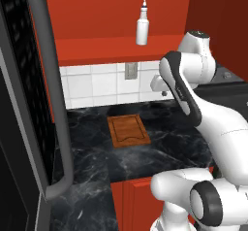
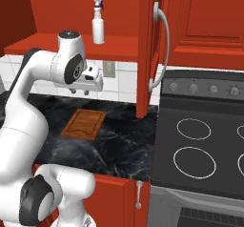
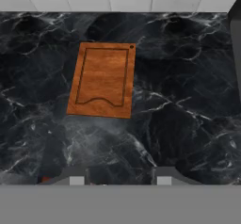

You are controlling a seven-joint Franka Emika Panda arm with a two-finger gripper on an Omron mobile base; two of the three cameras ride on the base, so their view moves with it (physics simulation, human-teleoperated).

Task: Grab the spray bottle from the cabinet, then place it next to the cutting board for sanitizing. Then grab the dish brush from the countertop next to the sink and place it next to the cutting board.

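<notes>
The white spray bottle (image 1: 142, 26) (image 2: 98, 23) stands upright on the red shelf of the open cabinet (image 1: 97, 48) (image 2: 47, 45). Below it the brown cutting board (image 1: 128, 130) (image 2: 85, 124) (image 3: 103, 79) lies flat on the black marble countertop (image 1: 169, 138) (image 2: 124, 140) (image 3: 188, 100). My gripper (image 1: 163, 93) (image 2: 80, 90) (image 3: 121, 178) hangs pointing down over the countertop, in front of the shelf and well below the bottle. Its fingers stand apart with nothing between them. The dish brush and the sink are out of view.
The open red cabinet door (image 2: 147, 54) with a grey handle juts out just right of the arm. A black stove (image 2: 200, 145) adjoins the counter on the right. A dark door with a thick grey handle (image 1: 48, 104) stands at the left. A wall outlet (image 1: 131, 71) sits on the tiles.
</notes>
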